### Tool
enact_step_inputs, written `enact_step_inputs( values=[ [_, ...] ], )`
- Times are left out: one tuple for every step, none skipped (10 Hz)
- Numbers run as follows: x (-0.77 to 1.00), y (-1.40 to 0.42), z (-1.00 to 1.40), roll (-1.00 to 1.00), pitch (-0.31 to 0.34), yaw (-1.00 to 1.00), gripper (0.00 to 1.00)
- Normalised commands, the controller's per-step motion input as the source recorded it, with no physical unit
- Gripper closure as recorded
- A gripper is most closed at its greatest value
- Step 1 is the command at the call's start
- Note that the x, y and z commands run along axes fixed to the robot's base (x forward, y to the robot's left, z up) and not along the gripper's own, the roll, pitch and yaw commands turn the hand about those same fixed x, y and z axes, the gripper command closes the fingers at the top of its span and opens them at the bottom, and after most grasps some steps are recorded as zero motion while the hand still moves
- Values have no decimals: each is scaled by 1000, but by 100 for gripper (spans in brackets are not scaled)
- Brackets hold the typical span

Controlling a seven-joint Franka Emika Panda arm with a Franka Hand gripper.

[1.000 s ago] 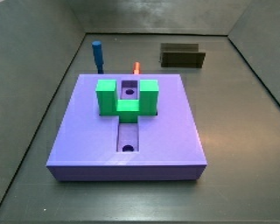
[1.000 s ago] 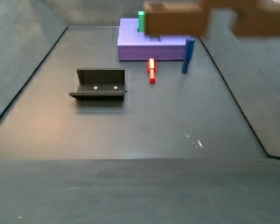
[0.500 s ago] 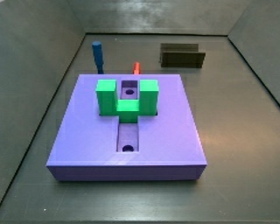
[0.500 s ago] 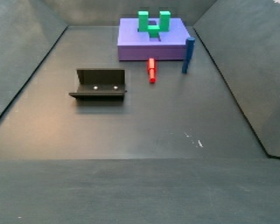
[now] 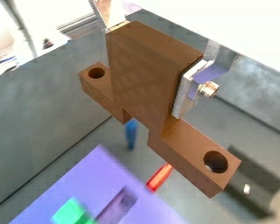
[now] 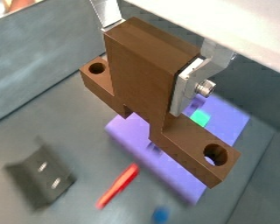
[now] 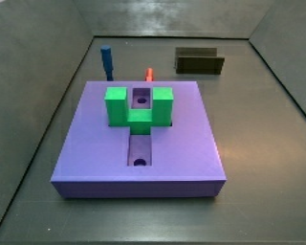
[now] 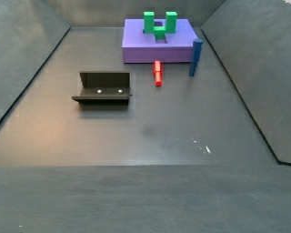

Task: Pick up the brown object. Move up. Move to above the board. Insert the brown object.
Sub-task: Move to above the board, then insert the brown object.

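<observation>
My gripper point(image 5: 149, 59) is shut on the brown object point(image 5: 149, 87), an orange-brown block with a raised middle and a round hole at each end; it also shows in the other wrist view point(image 6: 149, 87), with the gripper point(image 6: 152, 48) high above the floor. The silver fingers point(image 5: 189, 83) press its raised middle. Far below lies the lavender board point(image 6: 166, 144) with its green U-shaped block point(image 6: 201, 116). Both side views show the board point(image 7: 141, 134) point(image 8: 160, 41), its groove with holes and the green block point(image 7: 139, 107), but neither the gripper nor the brown object.
A dark olive open box point(image 8: 103, 88) point(image 7: 199, 61) sits on the floor away from the board. A thin red-orange peg point(image 8: 156, 73) and an upright blue post point(image 8: 195, 57) lie next to the board. Grey walls enclose the floor.
One second ago the brown object showed at the top of a side view; it has moved sideways out of both side views. The board, box, peg and post have not moved.
</observation>
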Motion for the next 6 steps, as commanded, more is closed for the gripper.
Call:
enact_step_inputs(
  values=[
    [282,-1400,174,7,158,5,100],
    [313,-1400,184,7,166,6,100],
    [174,-587,86,32,171,9,100],
    [121,-247,47,41,148,9,100],
    [11,0,0,-6,0,0,100],
    [-131,0,-277,0,-19,-286,100]
  ],
)
